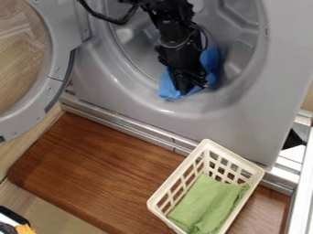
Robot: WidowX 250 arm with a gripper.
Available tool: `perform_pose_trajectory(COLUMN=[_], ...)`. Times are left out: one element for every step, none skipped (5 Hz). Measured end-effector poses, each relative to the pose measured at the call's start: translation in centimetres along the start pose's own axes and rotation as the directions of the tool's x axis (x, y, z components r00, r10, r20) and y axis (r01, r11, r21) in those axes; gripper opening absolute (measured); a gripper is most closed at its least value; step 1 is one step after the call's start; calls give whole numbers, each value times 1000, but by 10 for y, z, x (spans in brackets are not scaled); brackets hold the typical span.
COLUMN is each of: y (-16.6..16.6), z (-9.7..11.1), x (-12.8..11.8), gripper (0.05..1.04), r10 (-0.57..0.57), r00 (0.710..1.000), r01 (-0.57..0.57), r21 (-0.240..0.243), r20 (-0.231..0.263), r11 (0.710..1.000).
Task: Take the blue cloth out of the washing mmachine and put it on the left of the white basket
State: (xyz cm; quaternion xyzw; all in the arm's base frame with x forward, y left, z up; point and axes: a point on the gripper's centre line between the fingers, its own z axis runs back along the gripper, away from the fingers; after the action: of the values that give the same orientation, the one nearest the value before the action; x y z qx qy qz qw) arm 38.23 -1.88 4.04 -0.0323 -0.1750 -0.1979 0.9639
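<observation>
The blue cloth [211, 64] is at the mouth of the washer [137, 112], bunched around and behind the gripper [188, 87]. It is a strong, plain blue, soft and crumpled; one part rises along the gripper's right side in the view, and another spreads out low on its left, ending in a blunt corner over the lower lip of the opening. The black arm [174, 32] comes in from the top edge, a dark cable looping off to its left, and the gripper hangs down in front of the cloth. I cannot tell how far open the gripper is, or whether it has hold of the cloth. The washer is smooth grey, with a paler, shiny drum [238, 34] inside; its round door [58, 68] stands open at the left, with small screws in the frame and a clear pane that shows light wood through it. Below the washer runs a metal rail [122, 122], and in front of that lies a reddish-brown board [92, 169] with visible grain and a rounded corner at the left. The white basket [158, 197], slatted with square holes, sits at a slant on the right part of the board, with a folded light green cloth [207, 203] in it. Pale floor [45, 212] shows at the lower left, beside a black and orange thing [23, 227] in the corner.
</observation>
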Motion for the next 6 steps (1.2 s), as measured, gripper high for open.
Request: perform_pose_trajectory(y=[-2,-17,-30,-46,-56,-60], z=[2,27,49,68,84,93], x=[-1,-2,-18,-33,-65,-106], gripper=[52,52,52,52,52,52], r10=[-10,-20,-8,4,57,135], r00=[1000,999,999,998,997,989], r01=[10,21,9,-3,-58,-137], r21=[-9,-21,-18,-17,7,29], r20=[-13,29,52,67,52,57], r11=[1000,1000,1000,1000,998,990])
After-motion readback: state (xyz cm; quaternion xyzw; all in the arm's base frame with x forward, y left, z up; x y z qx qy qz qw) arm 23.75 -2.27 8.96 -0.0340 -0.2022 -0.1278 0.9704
